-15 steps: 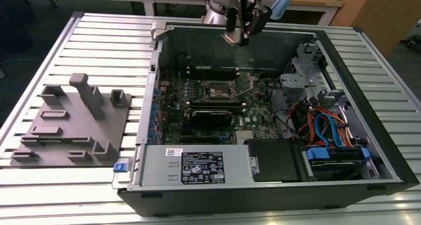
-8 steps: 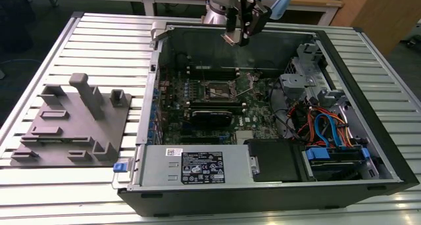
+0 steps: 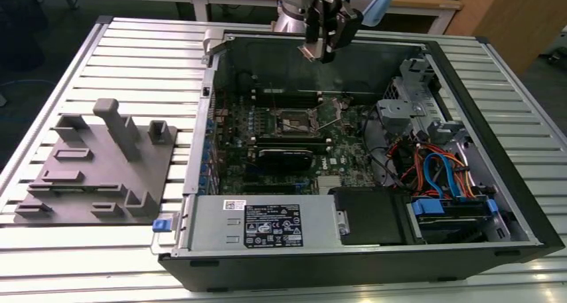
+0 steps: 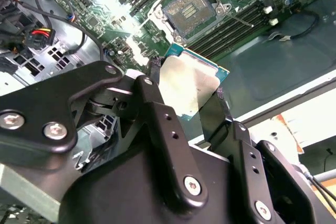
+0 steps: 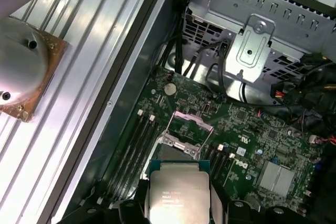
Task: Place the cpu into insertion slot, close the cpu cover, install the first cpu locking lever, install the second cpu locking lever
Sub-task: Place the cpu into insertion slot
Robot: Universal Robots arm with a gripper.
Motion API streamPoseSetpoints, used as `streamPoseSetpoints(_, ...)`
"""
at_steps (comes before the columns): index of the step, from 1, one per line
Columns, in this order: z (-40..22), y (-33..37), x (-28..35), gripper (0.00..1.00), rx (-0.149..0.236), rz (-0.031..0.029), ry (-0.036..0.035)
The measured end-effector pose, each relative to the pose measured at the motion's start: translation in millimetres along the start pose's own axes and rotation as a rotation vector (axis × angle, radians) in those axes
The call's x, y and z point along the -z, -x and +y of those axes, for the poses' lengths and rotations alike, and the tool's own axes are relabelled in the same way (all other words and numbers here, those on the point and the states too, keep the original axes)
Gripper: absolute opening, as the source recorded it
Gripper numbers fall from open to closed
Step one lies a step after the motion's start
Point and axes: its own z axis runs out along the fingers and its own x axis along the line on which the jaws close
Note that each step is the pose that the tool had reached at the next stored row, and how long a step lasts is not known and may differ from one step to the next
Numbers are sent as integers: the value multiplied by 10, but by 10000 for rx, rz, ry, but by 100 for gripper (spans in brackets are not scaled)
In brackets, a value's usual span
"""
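My gripper (image 3: 317, 50) hangs above the back of the open computer case, shut on the cpu (image 4: 189, 85). The cpu is a flat square chip with a dull silver top, pinched by its edges between two black fingers (image 4: 155, 77); the first wrist view shows the cpu (image 5: 178, 192) too. The insertion slot (image 3: 297, 121) lies well below on the green board, its dark centre bare in the second wrist view (image 4: 191, 6). The cpu cover (image 5: 192, 120) appears tipped up at one edge of the slot (image 5: 178, 145). A thin lever rod (image 4: 247, 22) sticks out beside the slot.
Long black memory slots (image 4: 231, 32) flank the socket. A metal drive cage (image 3: 403, 107) and coloured cables (image 3: 434, 170) fill the case on the exterior view's right. A power supply (image 3: 265, 223) sits at the front. A grey fixture plate (image 3: 97, 163) lies on the slatted table.
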Motion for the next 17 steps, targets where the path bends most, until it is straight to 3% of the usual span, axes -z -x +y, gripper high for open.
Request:
streamPoseSetpoints(4,-34,-14,-3,54,0,0,1)
streamPoseSetpoints(17,-35,-14,-7,54,-3,0,1)
